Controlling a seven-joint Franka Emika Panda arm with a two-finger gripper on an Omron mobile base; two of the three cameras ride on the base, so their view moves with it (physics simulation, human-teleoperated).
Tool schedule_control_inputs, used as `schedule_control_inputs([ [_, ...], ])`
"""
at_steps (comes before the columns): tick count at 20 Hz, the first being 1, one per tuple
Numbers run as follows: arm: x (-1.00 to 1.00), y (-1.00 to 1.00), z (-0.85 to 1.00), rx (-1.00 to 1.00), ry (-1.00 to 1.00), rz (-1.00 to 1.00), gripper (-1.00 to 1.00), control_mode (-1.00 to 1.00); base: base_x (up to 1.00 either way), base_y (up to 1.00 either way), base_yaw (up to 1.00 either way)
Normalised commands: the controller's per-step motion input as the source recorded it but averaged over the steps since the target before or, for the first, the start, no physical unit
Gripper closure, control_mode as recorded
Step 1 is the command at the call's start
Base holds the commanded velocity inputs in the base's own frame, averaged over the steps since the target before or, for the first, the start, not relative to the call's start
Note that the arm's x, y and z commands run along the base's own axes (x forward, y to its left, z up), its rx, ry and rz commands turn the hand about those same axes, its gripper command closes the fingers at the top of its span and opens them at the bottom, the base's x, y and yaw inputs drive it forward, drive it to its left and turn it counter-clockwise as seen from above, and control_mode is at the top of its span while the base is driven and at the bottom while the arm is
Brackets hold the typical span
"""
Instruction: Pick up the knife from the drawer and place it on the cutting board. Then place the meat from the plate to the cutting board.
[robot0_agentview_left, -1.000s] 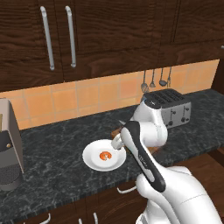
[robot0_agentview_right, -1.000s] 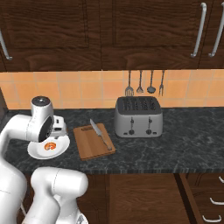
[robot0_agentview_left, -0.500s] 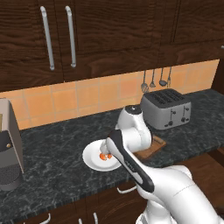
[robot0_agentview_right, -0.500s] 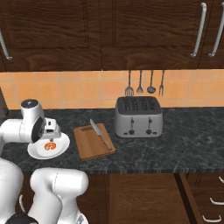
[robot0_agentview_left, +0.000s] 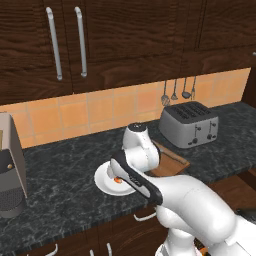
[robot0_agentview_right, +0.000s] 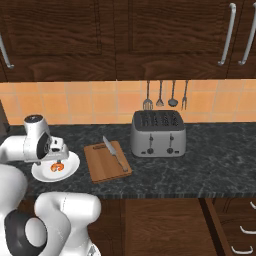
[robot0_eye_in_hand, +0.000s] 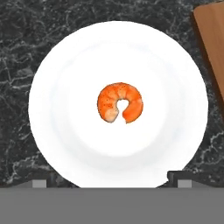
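The knife (robot0_agentview_right: 116, 154), silver blade and grey handle, lies diagonally on the brown cutting board (robot0_agentview_right: 106, 162). Left of the board stands the white plate (robot0_agentview_right: 42, 174) with the orange-red curled meat (robot0_agentview_right: 58, 166) at its centre. My gripper (robot0_agentview_right: 56, 157) hangs open just above the plate, pointing down. In the hand view the meat (robot0_eye_in_hand: 120, 103) sits mid-plate (robot0_eye_in_hand: 65, 87), and the two fingertips (robot0_eye_in_hand: 181, 179) stand wide apart at the plate's near rim with nothing between them. A corner of the board (robot0_eye_in_hand: 212, 39) shows at the upper right. From the left base, the arm covers part of the plate (robot0_agentview_left: 102, 182).
A silver toaster (robot0_agentview_right: 158, 134) stands right of the board, with dark utensils (robot0_agentview_right: 160, 95) hanging on the tiled wall behind it. A grey appliance (robot0_agentview_left: 10, 170) occupies the counter's far left. Drawer fronts with curved silver handles (robot0_agentview_right: 245, 230) are below the counter at the right.
The arm has swung left, away from the cutting board, and now holds the hand over the plate. The jaws have stayed open. Knife, board and plate have not moved.
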Motion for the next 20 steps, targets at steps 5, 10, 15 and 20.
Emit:
schedule_control_inputs([
  [5,0.16,0.01,-0.14,0.00,0.04,0.00,-1.00,-1.00,0.00,0.00,0.00],
  [10,0.09,0.00,-0.18,0.00,0.00,0.00,-1.00,-1.00,0.00,0.00,0.00],
  [15,0.02,-0.05,-0.19,0.00,0.00,0.00,-1.00,-1.00,0.00,0.00,0.00],
  [20,0.06,-0.05,-0.18,0.00,0.00,0.00,-1.00,-1.00,0.00,0.00,0.00],
])
